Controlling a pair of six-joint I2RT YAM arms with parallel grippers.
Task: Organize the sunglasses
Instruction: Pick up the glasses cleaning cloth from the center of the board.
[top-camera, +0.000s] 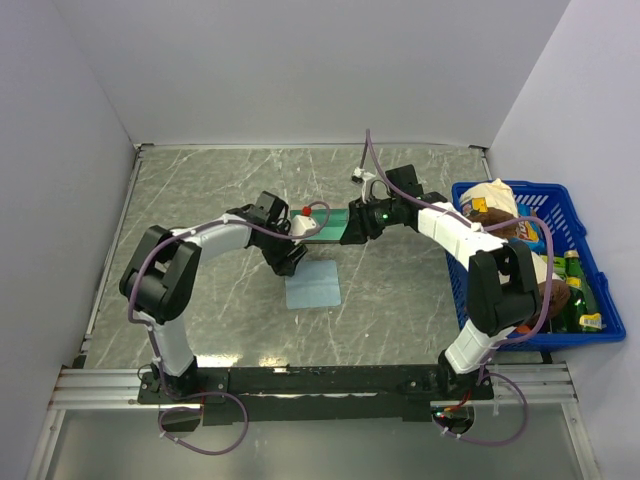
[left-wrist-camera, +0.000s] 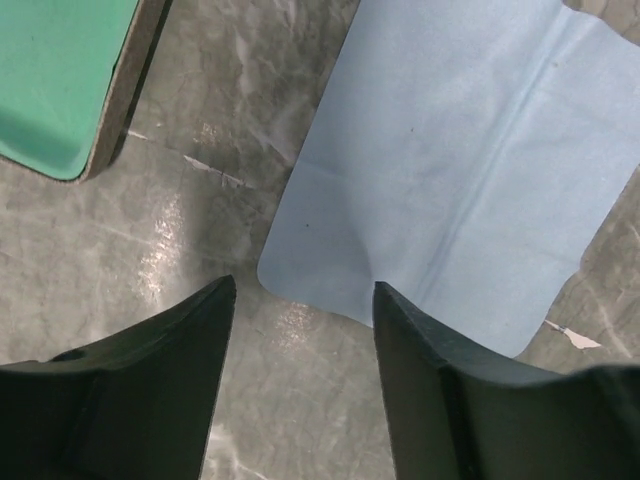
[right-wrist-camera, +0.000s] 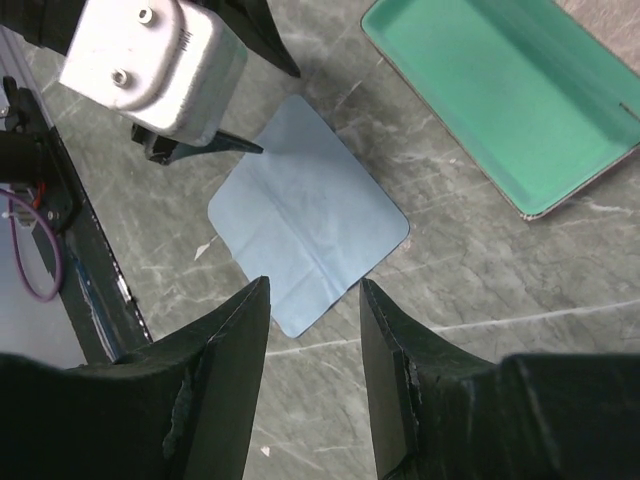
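Sunglasses: I cannot tell where they are from any of the three views.

1. Left gripper (left-wrist-camera: 302, 300): jaws spread, nothing between them. I see it poised over the far left corner of a light blue cloth (left-wrist-camera: 450, 170); I cannot tell whether it touches. In the right wrist view, one dark fingertip (right-wrist-camera: 228, 146) of this gripper points at the cloth's edge.

2. Right gripper (right-wrist-camera: 313, 300): jaws apart, with a narrower gap than the left, and nothing held. It hangs above the worktop (top-camera: 200, 190), with the cloth showing through the gap.

3. Cloth: it lies flat on the grey marbled worktop, with fold creases crossing it. In the top view it sits just in front of both grippers.

4. Glasses case (right-wrist-camera: 500, 100): it lies open beside the cloth without touching it. The green-lined tray faces up, and I see nothing in the part that shows. The left wrist view catches only one corner of it.

5. Blue basket (top-camera: 550, 188): it stands at the right edge of the worktop, well apart from the cloth. It holds snack bags and green bottles (top-camera: 580, 300).
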